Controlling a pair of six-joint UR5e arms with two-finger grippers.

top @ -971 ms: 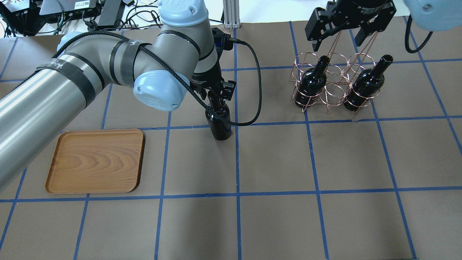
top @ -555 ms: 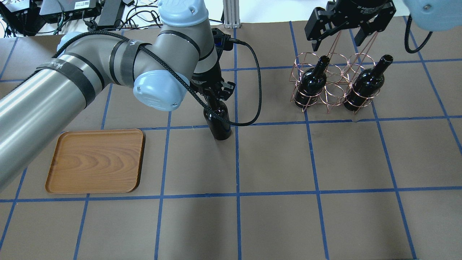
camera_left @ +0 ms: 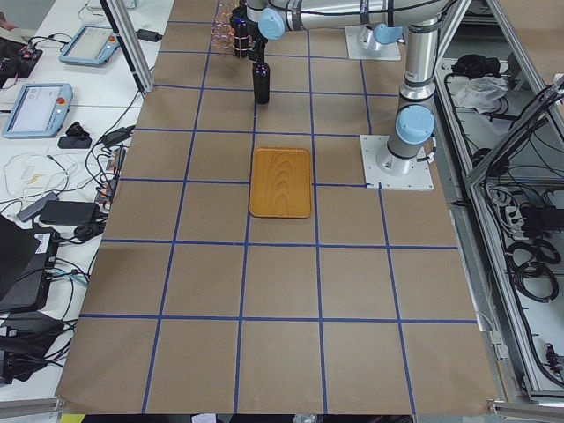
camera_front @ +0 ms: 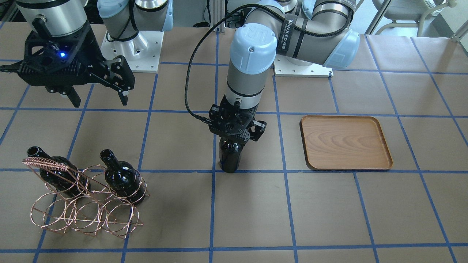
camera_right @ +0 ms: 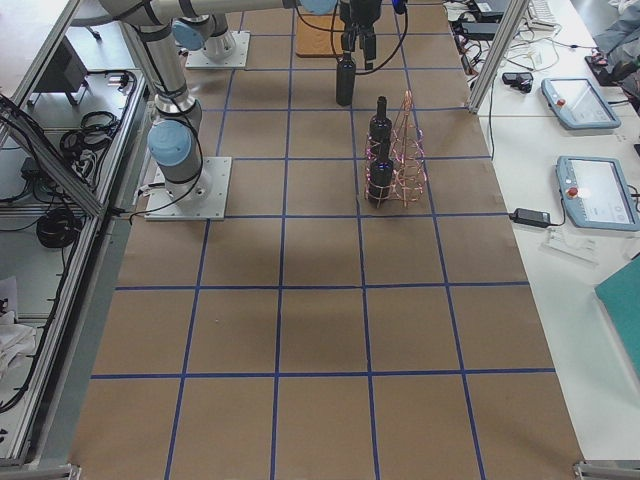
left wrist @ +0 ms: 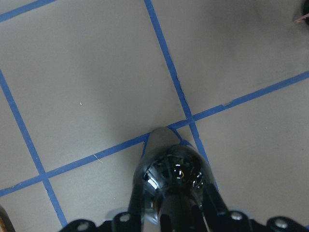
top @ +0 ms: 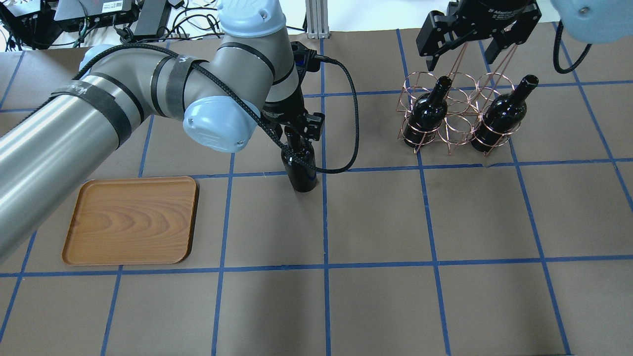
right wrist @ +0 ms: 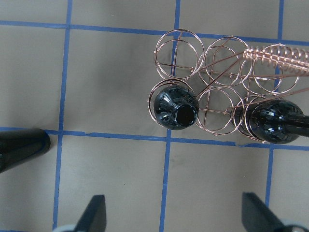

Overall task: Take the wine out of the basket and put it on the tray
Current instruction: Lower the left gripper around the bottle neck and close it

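Observation:
A dark wine bottle (top: 299, 173) stands upright on the brown table near the middle, also seen in the front view (camera_front: 229, 157). My left gripper (top: 298, 132) comes straight down and is half open around its neck; the wrist view shows fingers (left wrist: 212, 205) on both sides of the bottle (left wrist: 175, 169). The copper wire basket (top: 455, 129) at the right back holds two more bottles (top: 426, 114) (top: 498, 121), leaning. My right gripper (top: 465, 55) hangs open and empty above the basket (right wrist: 217, 72). The wooden tray (top: 131, 220) lies empty at the left front.
The table is brown paper with a blue tape grid. The left arm's black cable (top: 352, 123) loops beside the middle bottle. Cables and power boxes (top: 99, 15) lie beyond the table's back edge. The arm bases (camera_front: 129, 51) stand at the front.
The middle bottle's top and my left gripper swayed slightly left, then came back. The bottle's base stays at the same spot. The right arm has hardly moved.

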